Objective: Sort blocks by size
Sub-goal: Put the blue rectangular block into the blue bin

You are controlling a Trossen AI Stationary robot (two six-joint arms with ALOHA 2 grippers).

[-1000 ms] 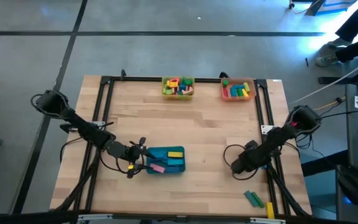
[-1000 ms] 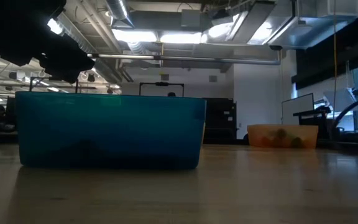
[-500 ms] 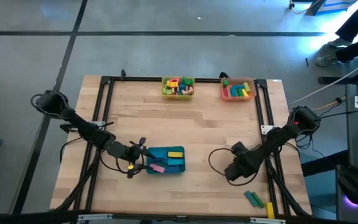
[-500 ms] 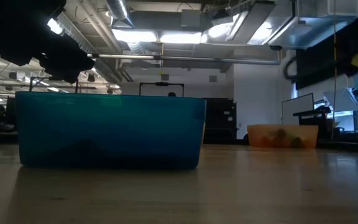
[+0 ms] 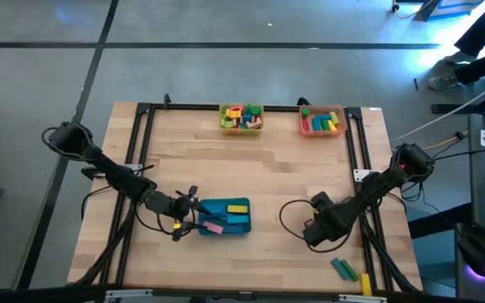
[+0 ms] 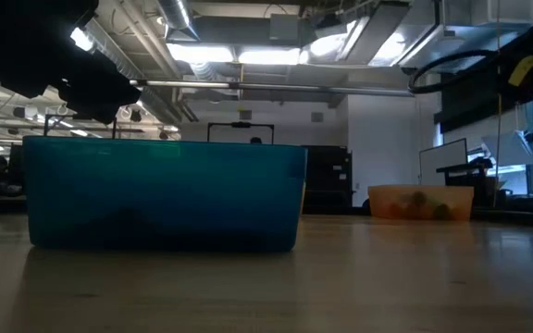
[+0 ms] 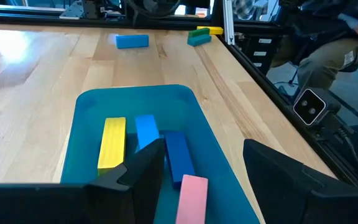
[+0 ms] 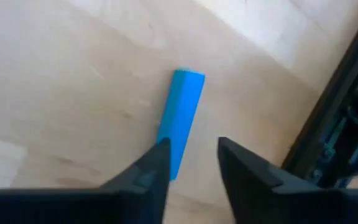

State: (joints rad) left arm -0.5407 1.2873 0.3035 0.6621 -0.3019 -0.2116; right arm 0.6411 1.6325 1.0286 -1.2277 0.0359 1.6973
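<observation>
Since second ago my right claw [image 8: 188,155] moved inward over bench [image 5: 268,181], now above blue bar [image 8: 180,122], jaws open, empty. Step: pick-up. Next: lower, straddle bar, close. Left claw [image 7: 201,171] open over teal tray [image 7: 86,109].

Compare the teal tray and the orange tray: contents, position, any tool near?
Teal tray lies near the table's front, left of centre; orange tray sits at the far edge, right of centre.
Teal tray holds long bars: yellow, blue, pink. Orange tray holds a mixed pile of shorter-looking pieces.
Left tool is open at the teal tray's end; no tool is near the orange one.
Both are rectangular.
</observation>
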